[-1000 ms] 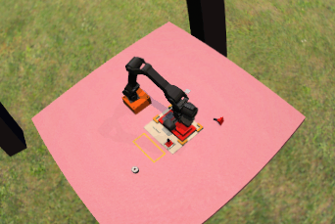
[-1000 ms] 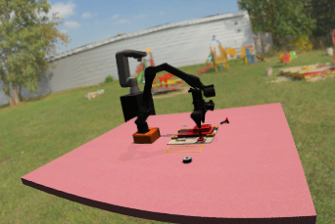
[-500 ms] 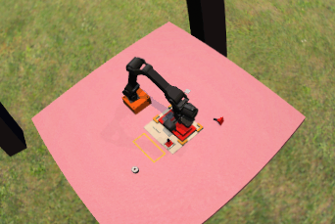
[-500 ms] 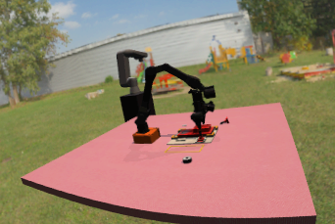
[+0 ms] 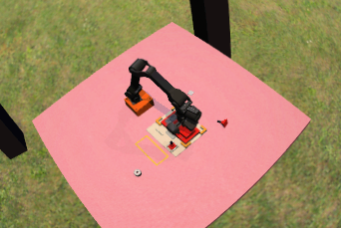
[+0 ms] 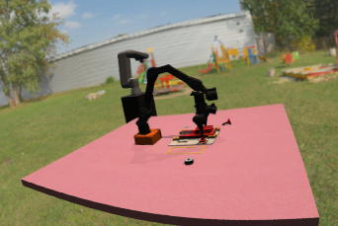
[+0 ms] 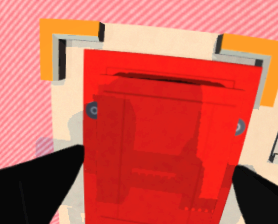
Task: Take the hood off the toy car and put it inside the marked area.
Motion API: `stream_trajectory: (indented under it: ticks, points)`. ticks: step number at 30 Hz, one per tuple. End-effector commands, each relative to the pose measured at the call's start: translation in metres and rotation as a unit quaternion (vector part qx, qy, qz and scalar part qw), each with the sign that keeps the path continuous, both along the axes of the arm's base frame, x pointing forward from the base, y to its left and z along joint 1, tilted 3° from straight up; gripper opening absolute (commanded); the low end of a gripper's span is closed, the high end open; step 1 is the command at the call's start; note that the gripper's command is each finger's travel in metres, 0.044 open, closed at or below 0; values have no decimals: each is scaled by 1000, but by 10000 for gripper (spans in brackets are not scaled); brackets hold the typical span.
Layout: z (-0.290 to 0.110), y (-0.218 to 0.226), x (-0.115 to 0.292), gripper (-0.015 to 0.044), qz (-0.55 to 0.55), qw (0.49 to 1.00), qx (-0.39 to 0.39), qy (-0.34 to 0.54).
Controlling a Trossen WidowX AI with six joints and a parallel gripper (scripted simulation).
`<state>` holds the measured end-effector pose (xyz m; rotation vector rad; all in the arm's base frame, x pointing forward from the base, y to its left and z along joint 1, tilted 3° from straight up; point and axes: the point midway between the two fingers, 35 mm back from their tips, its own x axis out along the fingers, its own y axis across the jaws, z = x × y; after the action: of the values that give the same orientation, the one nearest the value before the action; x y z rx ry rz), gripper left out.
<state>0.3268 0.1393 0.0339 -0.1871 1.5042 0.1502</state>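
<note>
The red toy car sits on a beige board between orange corner brackets. Its red hood fills the middle of the wrist view, with the gripper's shadow over it and a small grey round part near each side. My gripper points down over the car. It is open and empty, with one finger on each side of the red hood. Whether the fingertips touch anything cannot be told. The marked area is a yellow outline on the table beside the board, with nothing inside it.
A small red part stands on the board's near corner. A red piece lies beyond the board. A round black and white part lies past the outline. A small white piece lies behind the arm.
</note>
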Motion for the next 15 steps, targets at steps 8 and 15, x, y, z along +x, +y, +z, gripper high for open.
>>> stream_trajectory:
  ticks: [8, 15]
  points:
    - [-6, -1, 1, 440, 1, 1000, -2, 0]
    - [-5, 0, 0, 355, 0, 1000, 0, 0]
